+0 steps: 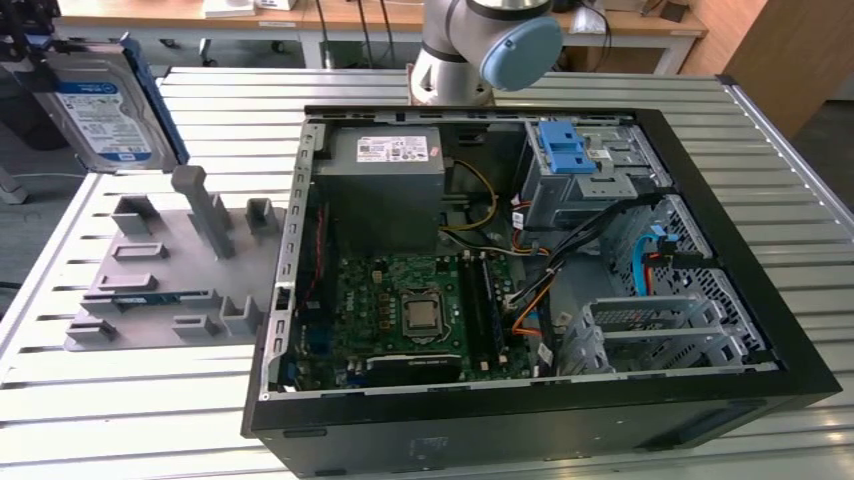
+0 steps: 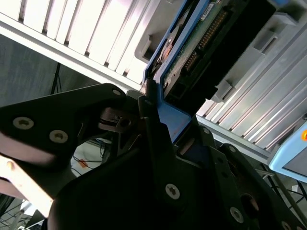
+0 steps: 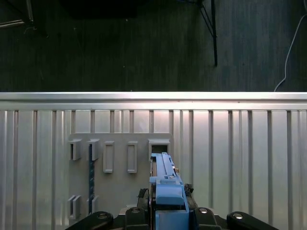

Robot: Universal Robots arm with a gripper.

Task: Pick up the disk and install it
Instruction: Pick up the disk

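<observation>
Gripped the disk (image 2: 189, 50) by its blue side rails, with the gripper (image 3: 168, 192) closed tight on them in both wrist views. Held it raised at the exterior view's left, above the grey holder (image 1: 174, 265) and clear of it. Aimed the wrist down over that holder in the first wrist view, with the grey column and pale blue cap of the arm (image 1: 487, 45) standing at the far side of the open computer case (image 1: 534, 300). Rested holder and case alike on a table (image 1: 120, 400) of ribbed silver slats, the holder beside the case toward the exterior view's left. Showed dark floor (image 3: 144, 48) beyond the table's edge in the first wrist view, and wooden-topped desks (image 1: 334, 15) at the back of the exterior view. Wore a blue-and-white label on a silver face, stood nearly upright on edge, and bared a green circuit board with a row of connector pins in the second wrist view.
</observation>
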